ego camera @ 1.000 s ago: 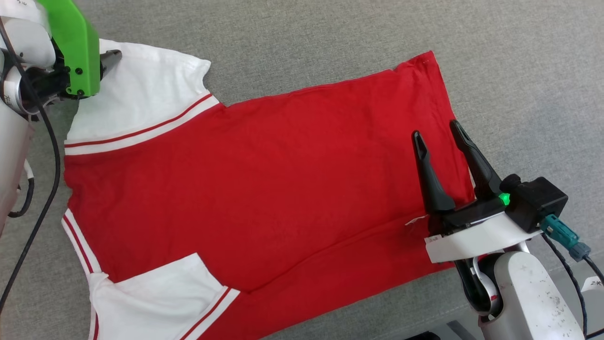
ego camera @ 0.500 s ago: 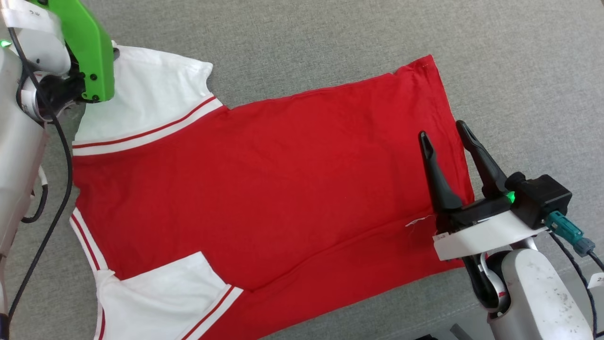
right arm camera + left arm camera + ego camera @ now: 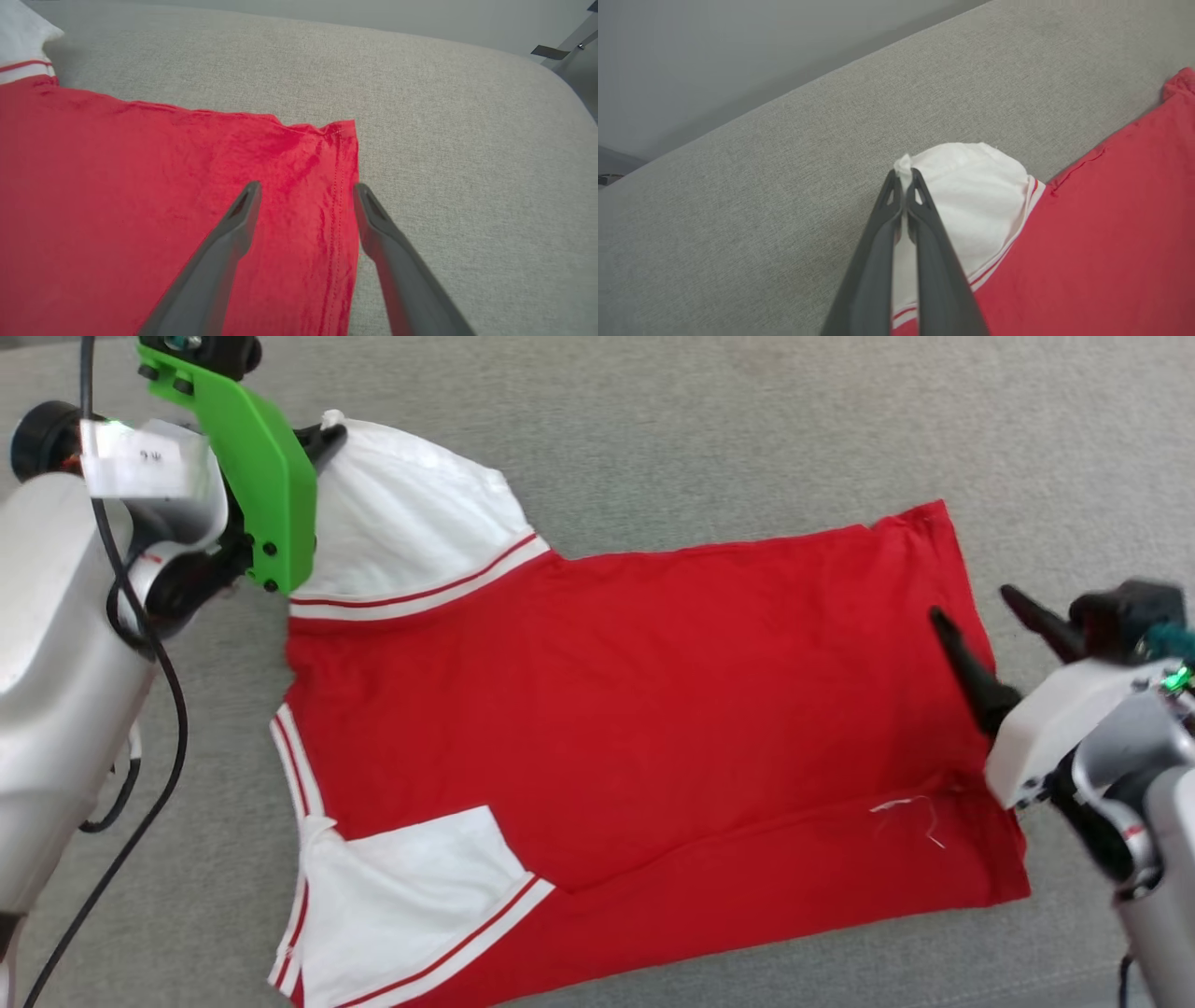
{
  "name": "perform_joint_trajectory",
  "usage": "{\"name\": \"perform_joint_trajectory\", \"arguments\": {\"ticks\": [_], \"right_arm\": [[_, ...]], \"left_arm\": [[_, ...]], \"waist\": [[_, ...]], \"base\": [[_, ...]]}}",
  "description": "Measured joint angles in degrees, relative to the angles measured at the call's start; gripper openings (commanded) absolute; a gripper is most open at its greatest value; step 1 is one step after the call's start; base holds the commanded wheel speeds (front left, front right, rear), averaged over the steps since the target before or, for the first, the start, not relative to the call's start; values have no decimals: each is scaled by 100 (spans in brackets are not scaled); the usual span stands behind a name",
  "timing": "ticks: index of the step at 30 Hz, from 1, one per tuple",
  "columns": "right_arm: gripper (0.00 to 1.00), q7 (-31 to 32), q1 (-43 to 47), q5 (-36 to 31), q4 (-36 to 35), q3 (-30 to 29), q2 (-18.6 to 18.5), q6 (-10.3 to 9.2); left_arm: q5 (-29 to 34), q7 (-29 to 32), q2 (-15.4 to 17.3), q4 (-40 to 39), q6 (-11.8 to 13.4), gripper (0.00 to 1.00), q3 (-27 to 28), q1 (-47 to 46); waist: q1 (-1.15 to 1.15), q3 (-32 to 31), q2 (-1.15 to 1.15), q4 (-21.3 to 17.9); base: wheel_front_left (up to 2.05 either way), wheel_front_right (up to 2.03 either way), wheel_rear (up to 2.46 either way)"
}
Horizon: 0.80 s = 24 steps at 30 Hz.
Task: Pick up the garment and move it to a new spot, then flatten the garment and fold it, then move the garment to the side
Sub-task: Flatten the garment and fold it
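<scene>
Head view: a white tag [image 3: 149, 457] on the left arm carries writing too blurred to read. The shirt [image 3: 653, 691] lies flat on the grey cloth-covered desk [image 3: 747, 429], with bare cloth above it and beyond its hem. The left pincer [image 3: 903, 173] is clamped on the white sleeve [image 3: 971, 196] at its corner. The right pincer [image 3: 306, 187] gapes wide, straddling the hem. A loose white thread [image 3: 906, 810] lies nearby.

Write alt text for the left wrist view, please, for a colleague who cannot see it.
The left claw is shut on the bunched tip of the white sleeve of a red shirt, which lies on a grey cloth surface.
</scene>
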Motion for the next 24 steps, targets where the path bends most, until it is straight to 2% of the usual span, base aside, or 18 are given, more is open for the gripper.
{"name": "perform_joint_trajectory", "arguments": {"ticks": [5,9,16,24], "right_arm": [[100,1539,-613,357,88,-30,-557,0],[100,2332,-1157,534,455,-37,-800,0],[100,2792,-1944,488,1311,105,-1012,0],[100,2766,-2238,402,2075,444,-1074,0]], "left_arm": [[1,-280,118,-911,134,0,34,370],[19,-370,213,-1563,308,0,21,643],[105,-492,277,-2372,495,0,-2,851],[136,-537,269,-2758,556,0,-42,902]], "waist": [[0,-60,0,330],[0,-4,0,562],[0,206,0,882],[0,411,0,1173]], "base": [[0,0,0],[0,0,0],[0,0,0],[0,0,0]]}}
